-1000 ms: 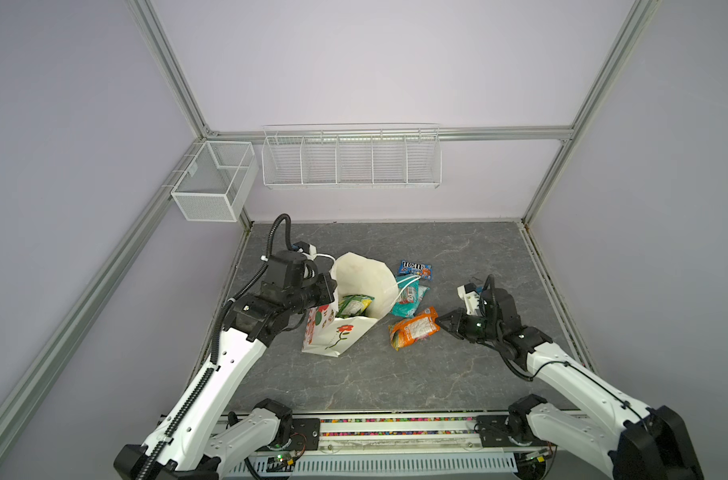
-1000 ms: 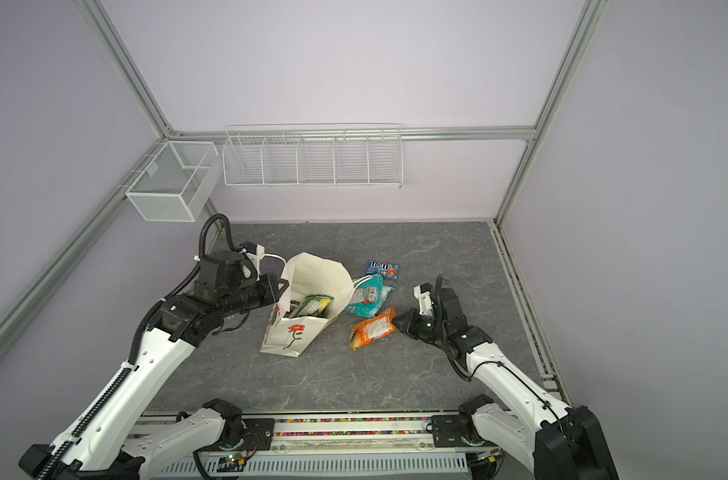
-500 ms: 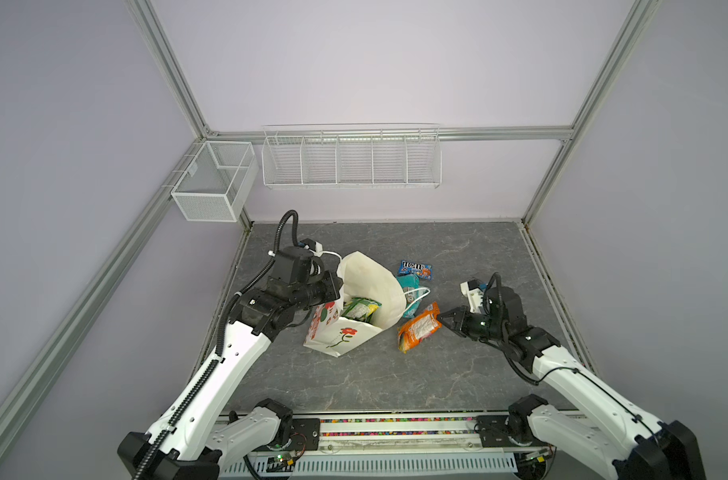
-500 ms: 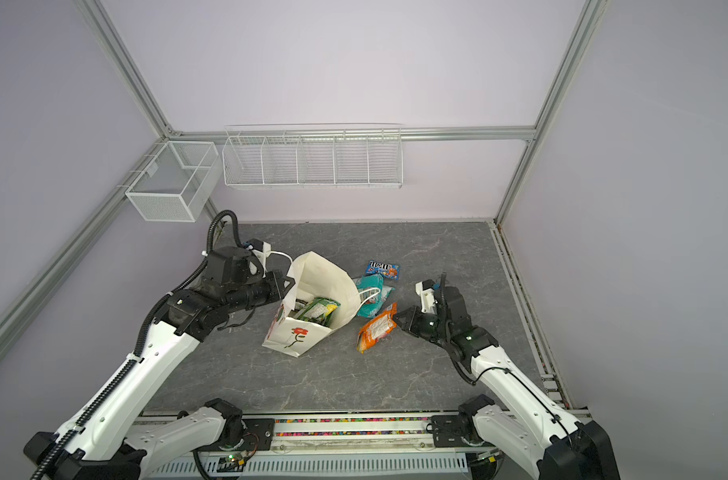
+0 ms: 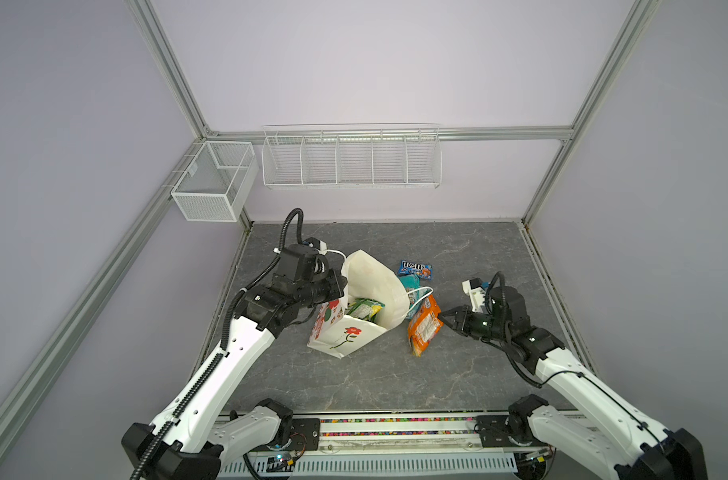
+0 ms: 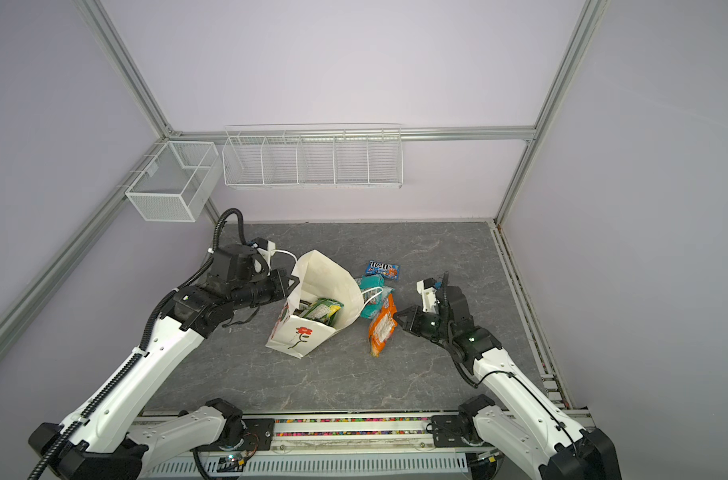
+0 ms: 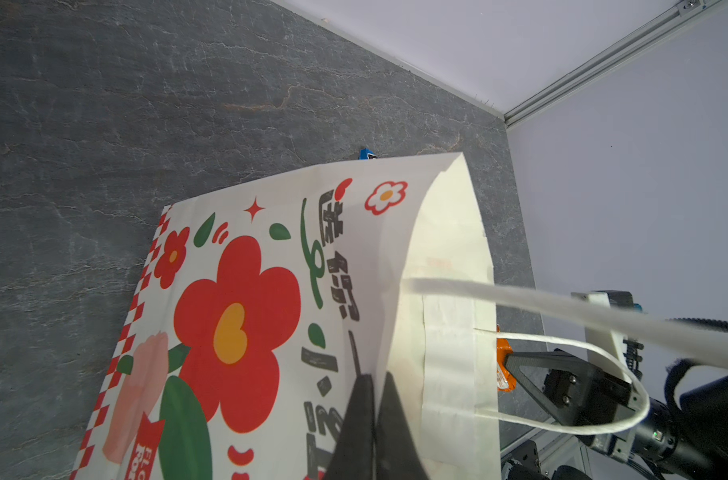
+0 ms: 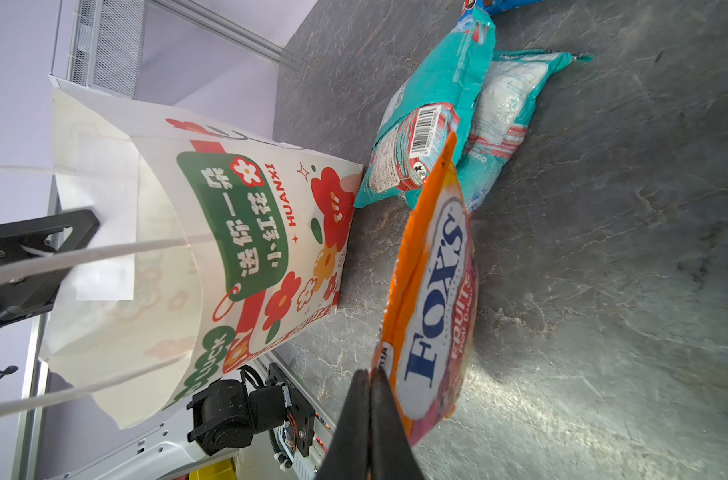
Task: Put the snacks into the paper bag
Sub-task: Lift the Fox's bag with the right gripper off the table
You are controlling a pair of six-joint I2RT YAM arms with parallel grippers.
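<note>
Right gripper (image 5: 440,319), pinched shut on an edge of the orange bag (image 5: 423,328), holds it just beside the tilted paper bag (image 5: 345,338) in a top view, with the left gripper (image 5: 340,289) clamped on the bag's rim; so thin a pinch could slip. Left wrist view: a cord handle (image 7: 561,341) loops out from the paper bag toward the right gripper, a likely snag. Right wrist view: the teal bag (image 8: 437,104) lies beside the paper bag's base.
</note>
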